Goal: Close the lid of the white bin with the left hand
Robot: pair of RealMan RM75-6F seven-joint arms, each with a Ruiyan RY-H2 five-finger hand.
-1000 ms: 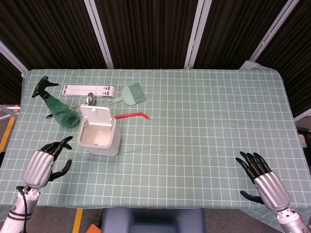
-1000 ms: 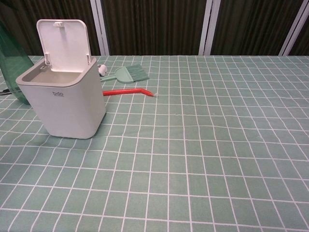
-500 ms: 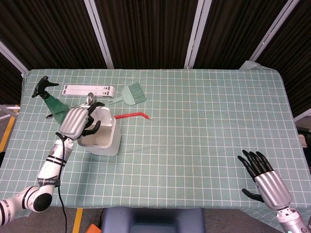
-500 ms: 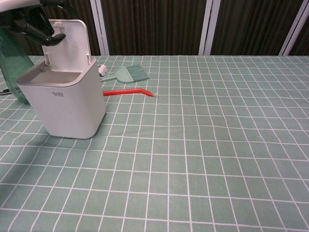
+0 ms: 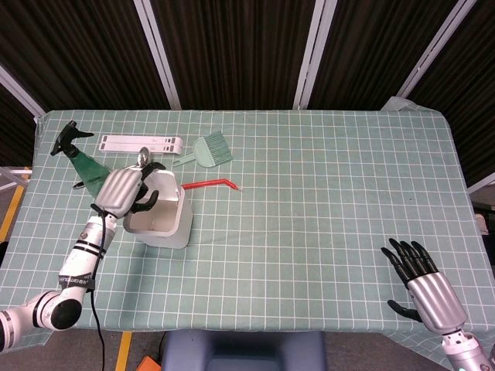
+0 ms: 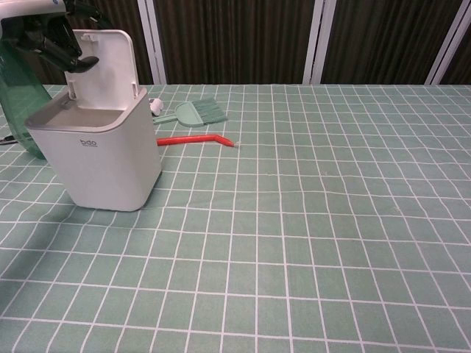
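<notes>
The white bin (image 5: 161, 224) stands at the left of the table, its lid (image 5: 165, 184) still raised. In the chest view the bin (image 6: 99, 158) shows an empty inside and the lid (image 6: 104, 62) upright behind the opening. My left hand (image 5: 124, 190) hovers over the bin's back left side. Its dark fingers (image 6: 65, 48) are bent at the lid's upper left corner and seem to touch it, holding nothing. My right hand (image 5: 425, 287) lies near the front right edge of the table with its fingers spread and nothing in them.
A green spray bottle (image 5: 83, 164) lies just left of the bin, close behind my left hand. Beyond the bin are a spoon (image 5: 143, 159), a white strip (image 5: 139, 143), a green brush (image 5: 209, 149) and a red stick (image 5: 213, 184).
My left hand rose from the table's front left edge to the bin's lid and has since edged slightly left. The lid stays up. The right hand drifted a little to the right.
</notes>
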